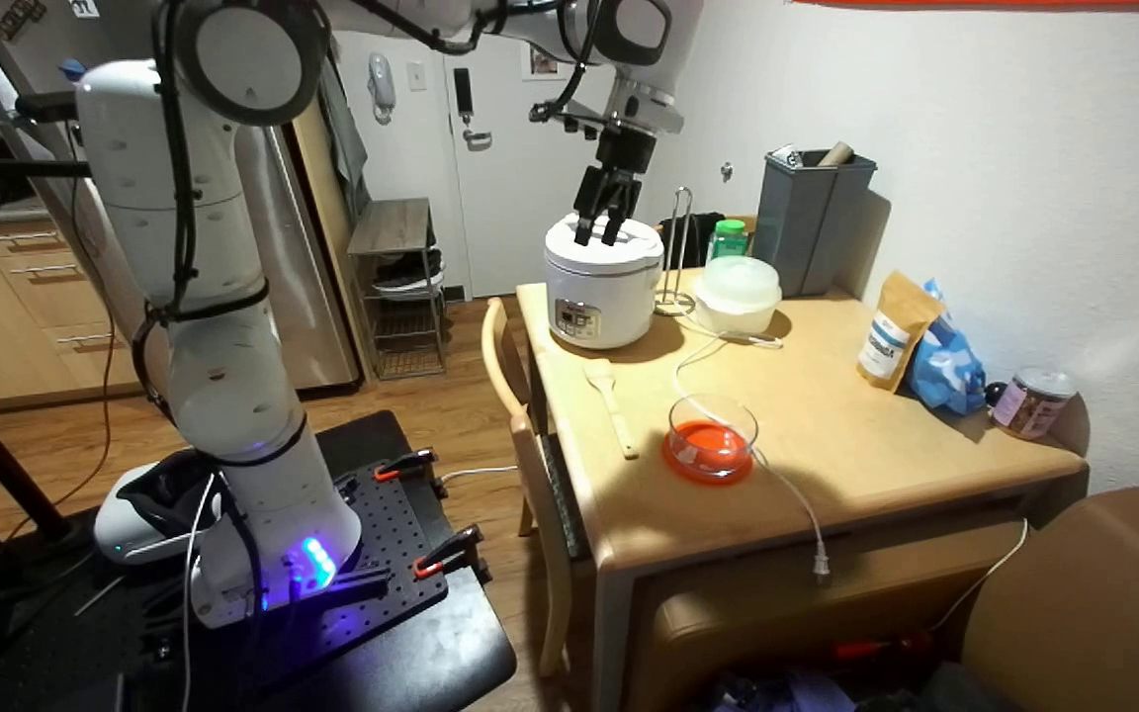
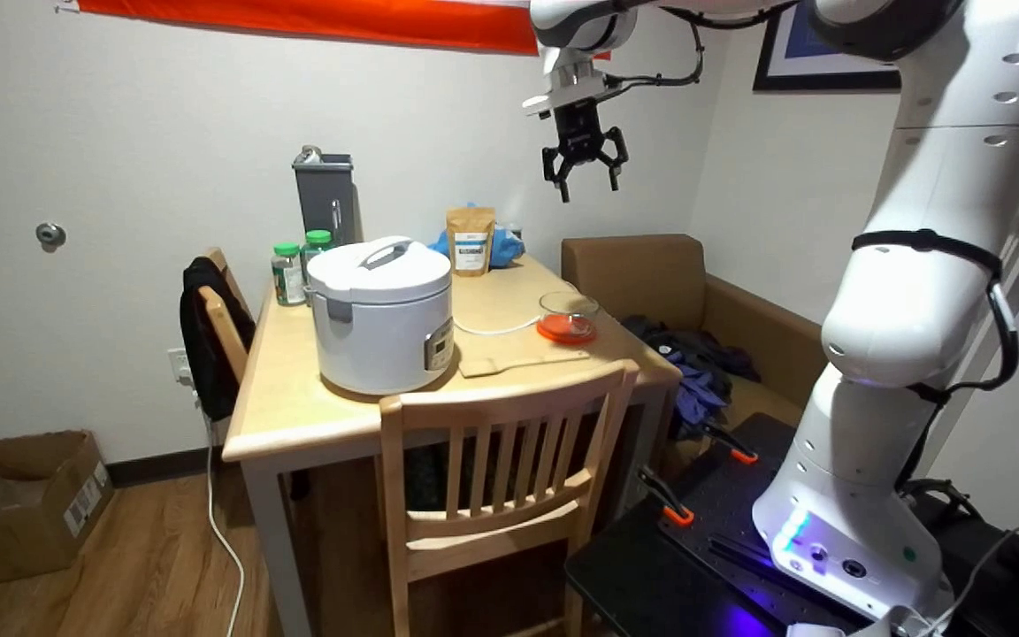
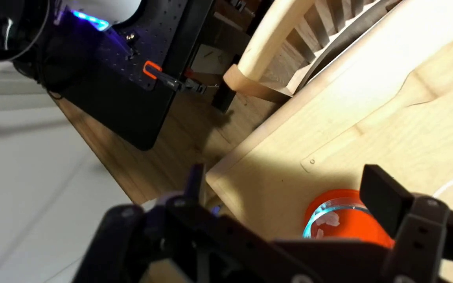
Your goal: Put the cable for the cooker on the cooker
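Hanging high above the table (image 1: pixel 856 425), the gripper (image 2: pixel 590 193) is held with its jaws spread wide. The cable (image 1: pixel 789 483) is laid loosely across the table past the glass bowl (image 2: pixel 569 310), its plug (image 1: pixel 821 565) hung over the edge; whether cable and bowl touch cannot be told. The cooker (image 2: pixel 381 336) is flanked by the white bowl (image 1: pixel 736 314) and the wooden spatula (image 1: pixel 612 407).

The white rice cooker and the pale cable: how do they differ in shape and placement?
The cooker is bulky and rounded; the cable is thin and winding. The cooker stands wholly on the table, while the cable's plug end hangs over the edge. Both are whitish.
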{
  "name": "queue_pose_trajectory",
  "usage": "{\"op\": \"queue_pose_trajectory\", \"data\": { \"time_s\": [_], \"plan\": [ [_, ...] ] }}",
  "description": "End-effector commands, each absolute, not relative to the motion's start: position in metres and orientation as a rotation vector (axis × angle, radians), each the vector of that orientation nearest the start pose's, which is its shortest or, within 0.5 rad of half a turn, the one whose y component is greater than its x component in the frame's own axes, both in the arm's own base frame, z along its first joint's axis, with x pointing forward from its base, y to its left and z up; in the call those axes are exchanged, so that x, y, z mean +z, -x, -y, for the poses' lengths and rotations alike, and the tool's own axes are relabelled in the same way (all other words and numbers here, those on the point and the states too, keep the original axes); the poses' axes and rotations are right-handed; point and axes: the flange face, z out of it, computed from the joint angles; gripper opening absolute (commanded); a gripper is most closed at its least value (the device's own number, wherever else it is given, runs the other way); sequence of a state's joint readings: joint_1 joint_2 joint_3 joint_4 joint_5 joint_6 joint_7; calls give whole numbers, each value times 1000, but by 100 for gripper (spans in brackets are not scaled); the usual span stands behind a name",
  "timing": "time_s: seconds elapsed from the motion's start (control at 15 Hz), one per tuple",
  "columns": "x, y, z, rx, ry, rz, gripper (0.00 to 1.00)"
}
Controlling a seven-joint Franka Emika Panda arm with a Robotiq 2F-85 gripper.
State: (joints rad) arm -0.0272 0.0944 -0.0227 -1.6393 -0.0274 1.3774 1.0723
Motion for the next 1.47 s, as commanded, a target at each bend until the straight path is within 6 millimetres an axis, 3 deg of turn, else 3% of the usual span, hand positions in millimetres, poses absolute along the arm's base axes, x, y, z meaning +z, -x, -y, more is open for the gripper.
{"op": "queue_pose_trajectory", "data": {
  "time_s": [0.0,0.07,0.4,0.87,1.07,1.4],
  "plan": [
    [541,-552,25,454,2690,-1751,100],
    [530,-553,31,492,2726,-1768,100],
    [534,-553,26,475,2721,-1751,100],
    [512,-583,37,556,2379,-2179,100],
    [503,-597,50,561,2293,-2267,100],
    [477,-617,105,560,2084,-2506,100]
  ]
}}
